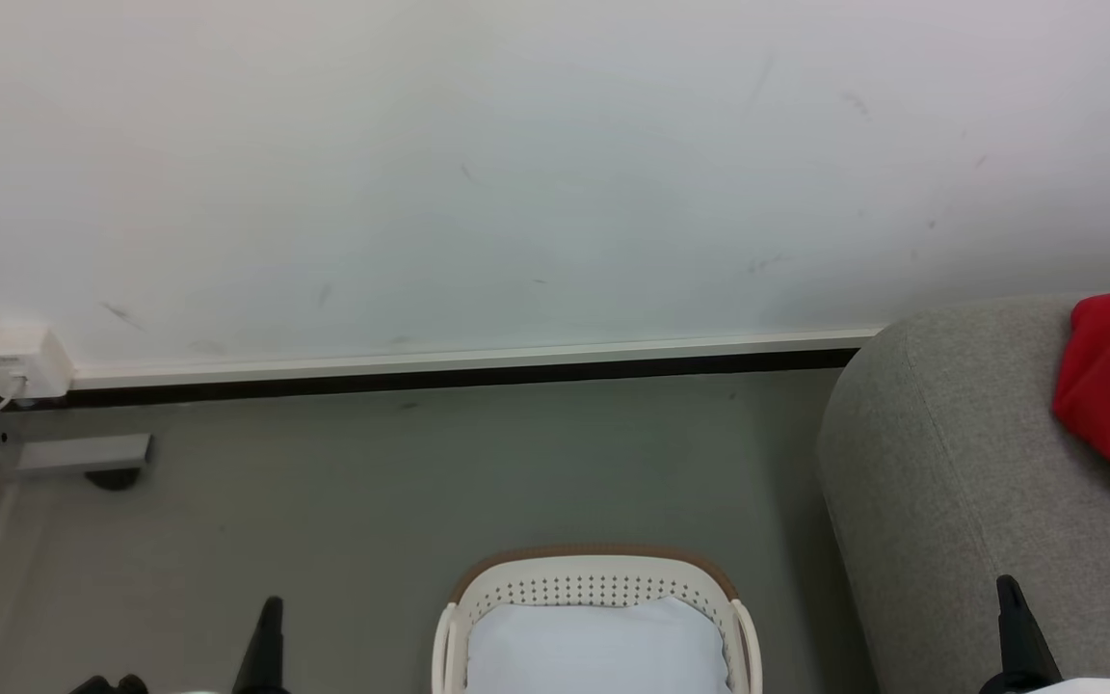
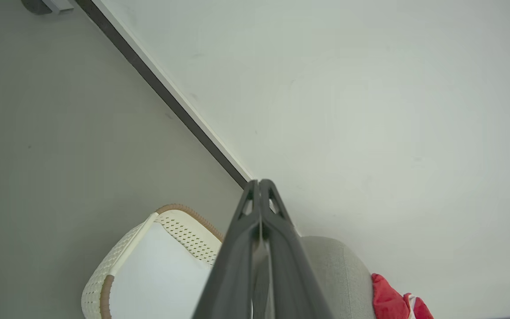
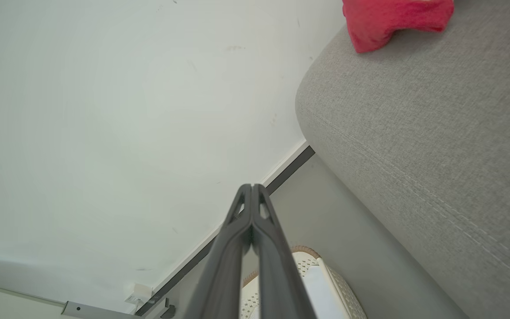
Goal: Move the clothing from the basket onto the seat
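Note:
The red clothing with white trim lies on the grey seat at the right edge of the head view; it also shows as the clothing on the seat and as the clothing. The white basket with a brown rim stands on the floor at bottom centre, holding a pale flat lining cloth. My left gripper is shut and empty, left of the basket. My right gripper is shut and empty, in front of the seat. The left gripper and right gripper fingers press together.
A white wall with a dark baseboard runs behind the grey floor. A white wall socket and a grey metal bracket sit at the far left. The basket stands close to the seat's rounded corner.

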Motion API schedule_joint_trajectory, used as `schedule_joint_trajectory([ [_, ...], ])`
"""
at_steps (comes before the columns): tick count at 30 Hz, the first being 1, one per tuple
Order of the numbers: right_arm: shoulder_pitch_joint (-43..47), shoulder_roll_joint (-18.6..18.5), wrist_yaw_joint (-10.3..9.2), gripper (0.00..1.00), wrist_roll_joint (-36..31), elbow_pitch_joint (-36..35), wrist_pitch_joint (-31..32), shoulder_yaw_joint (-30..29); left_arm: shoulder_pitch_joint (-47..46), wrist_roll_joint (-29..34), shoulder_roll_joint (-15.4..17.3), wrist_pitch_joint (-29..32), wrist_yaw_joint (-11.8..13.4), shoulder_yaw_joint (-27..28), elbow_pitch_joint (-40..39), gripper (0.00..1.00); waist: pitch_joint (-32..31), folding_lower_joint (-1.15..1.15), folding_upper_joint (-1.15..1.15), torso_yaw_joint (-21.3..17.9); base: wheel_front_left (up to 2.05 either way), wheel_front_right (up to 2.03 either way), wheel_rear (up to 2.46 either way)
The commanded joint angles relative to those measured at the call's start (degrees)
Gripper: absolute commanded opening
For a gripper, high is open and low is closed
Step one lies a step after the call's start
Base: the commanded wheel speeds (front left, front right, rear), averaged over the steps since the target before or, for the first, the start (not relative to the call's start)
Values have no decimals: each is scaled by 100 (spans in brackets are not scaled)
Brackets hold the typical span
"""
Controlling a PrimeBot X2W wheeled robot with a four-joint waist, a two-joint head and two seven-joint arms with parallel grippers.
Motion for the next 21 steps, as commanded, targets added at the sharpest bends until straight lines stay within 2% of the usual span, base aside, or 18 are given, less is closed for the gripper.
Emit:
schedule_joint_trajectory([
  [1, -165, -60, -5, 0, 211, -96, 38, -42, -117, -194, 35, 46, -42, 48, -77, 0, 3, 0, 0, 2, 0, 0, 0],
  [21, -226, -75, -7, 0, 1430, -291, 364, -166, -246, -1335, 41, 368, -128, 206, -206, 0, 35, 0, 0, 21, 0, 0, 0],
])
